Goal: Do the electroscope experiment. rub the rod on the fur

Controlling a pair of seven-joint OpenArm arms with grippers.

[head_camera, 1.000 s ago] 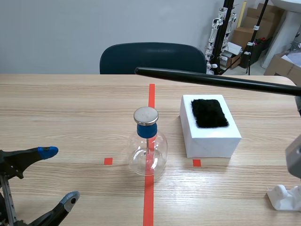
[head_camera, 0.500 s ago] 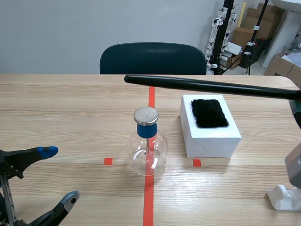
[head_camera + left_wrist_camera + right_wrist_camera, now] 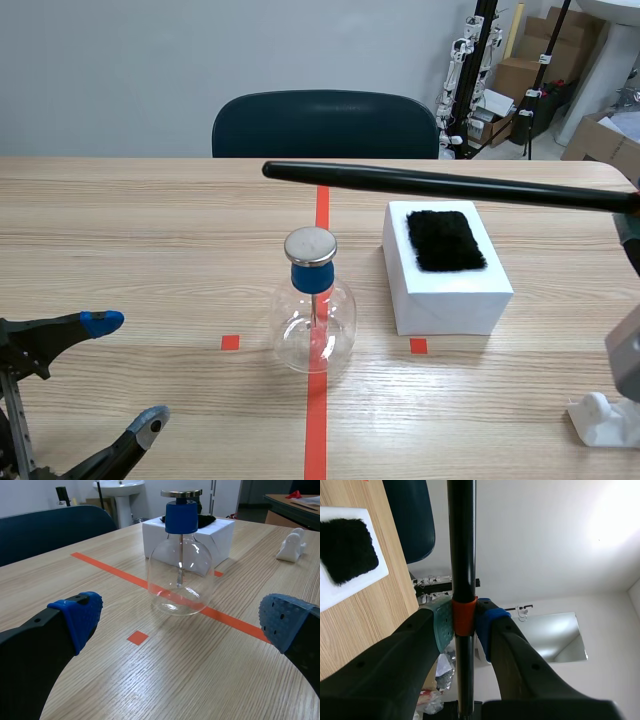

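Observation:
A long black rod hangs level above the table, its free end over the red line behind the flask. My right gripper is shut on the rod at its orange band; in the scene view that gripper is off the right edge. The black fur patch lies on top of a white box, below the rod, and shows in the right wrist view as fur. The glass electroscope flask with a blue stopper and metal disc stands on the red line. My left gripper rests open at the near left, well short of the flask.
A white stand sits at the near right of the table. A dark blue chair stands behind the far edge. Boxes and equipment fill the back right of the room.
The rod's free end has moved left, a little further past the red line. The left arm has stayed still.

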